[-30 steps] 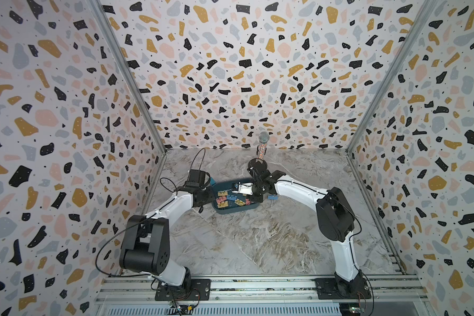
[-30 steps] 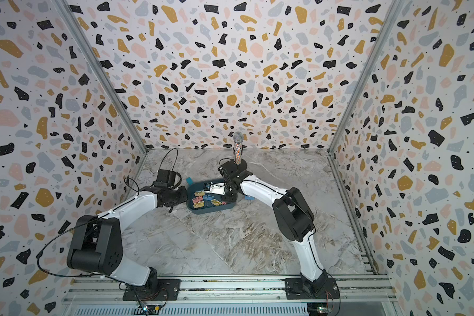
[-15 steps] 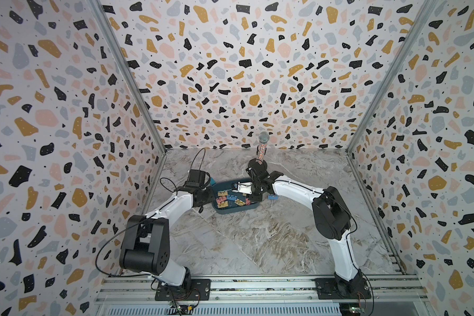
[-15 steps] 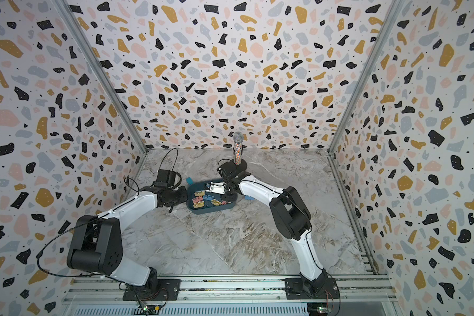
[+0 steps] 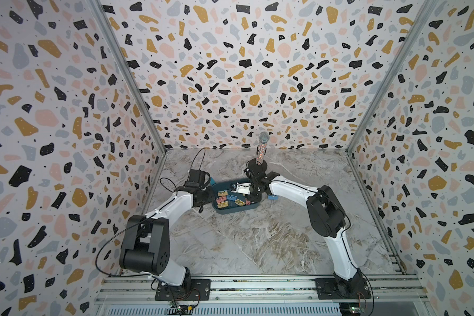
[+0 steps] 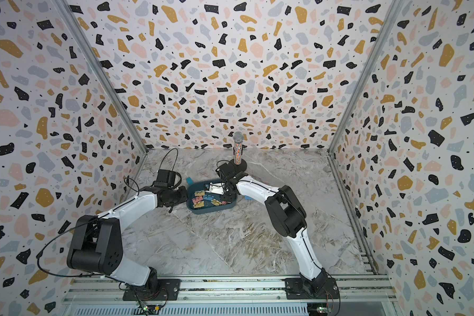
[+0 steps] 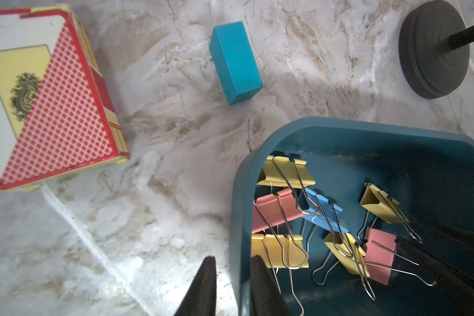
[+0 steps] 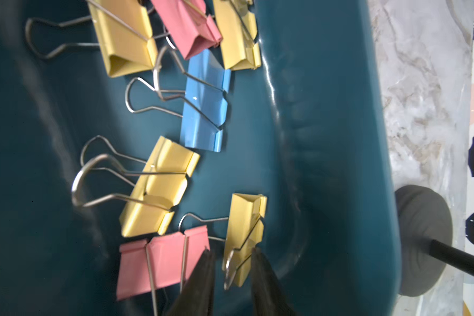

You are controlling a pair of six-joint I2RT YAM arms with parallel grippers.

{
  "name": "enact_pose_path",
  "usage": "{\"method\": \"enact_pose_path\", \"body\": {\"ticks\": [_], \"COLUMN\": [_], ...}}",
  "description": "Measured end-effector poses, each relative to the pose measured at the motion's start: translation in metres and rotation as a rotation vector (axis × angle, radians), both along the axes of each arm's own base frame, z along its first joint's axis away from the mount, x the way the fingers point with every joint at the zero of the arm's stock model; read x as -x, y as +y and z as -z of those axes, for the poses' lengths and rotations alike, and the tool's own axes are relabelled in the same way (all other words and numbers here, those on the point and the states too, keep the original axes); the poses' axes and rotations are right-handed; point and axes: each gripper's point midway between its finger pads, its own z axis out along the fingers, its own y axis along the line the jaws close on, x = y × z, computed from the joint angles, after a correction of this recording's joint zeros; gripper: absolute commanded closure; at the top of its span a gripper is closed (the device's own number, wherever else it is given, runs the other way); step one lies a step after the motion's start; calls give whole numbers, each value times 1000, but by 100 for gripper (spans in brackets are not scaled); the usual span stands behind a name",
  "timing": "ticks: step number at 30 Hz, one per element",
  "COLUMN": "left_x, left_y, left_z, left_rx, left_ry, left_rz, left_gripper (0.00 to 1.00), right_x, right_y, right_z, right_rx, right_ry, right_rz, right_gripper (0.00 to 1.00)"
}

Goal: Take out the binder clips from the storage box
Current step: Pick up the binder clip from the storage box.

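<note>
Binder clips lie in the storage box, a microphone stand behind it.

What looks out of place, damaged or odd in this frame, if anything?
Little. One blue binder clip lies on the table outside the storage box, by the right arm. The playing-card pack has a worn corner. The binder clips inside overlap, wire handles crossing.

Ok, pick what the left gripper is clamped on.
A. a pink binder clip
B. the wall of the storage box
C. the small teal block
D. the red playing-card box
B: in the left wrist view the left gripper straddles the wall of the storage box, with one finger outside and one inside, shut on it. The card box and the teal block lie well apart from it.
</note>
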Motion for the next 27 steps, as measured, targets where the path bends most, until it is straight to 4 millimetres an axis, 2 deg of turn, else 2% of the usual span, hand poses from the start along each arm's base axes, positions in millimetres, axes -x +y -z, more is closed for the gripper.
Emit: {"method": "enact_pose_path", "body": {"ticks": [6, 9, 23, 27], "left_x": [0, 0, 0, 0], "left_y": [0, 0, 0, 0], "left_z": [0, 0, 0, 0], "left_rx": [0, 0, 0, 0], "left_ry": [0, 0, 0, 0], "left_rz": [0, 0, 0, 0], "left_gripper": [74, 74, 74, 74], "right_x": [-2, -9, -13, -16], "right_y": [0, 5, 6, 4], "right_z": [0, -9, -14, -22], "right_rx": [-1, -22, -37, -52], "right_ry": [-8, -37, -44, -48], "right_rz": [12, 19, 28, 36], "right_gripper": [92, 100, 100, 100]}}
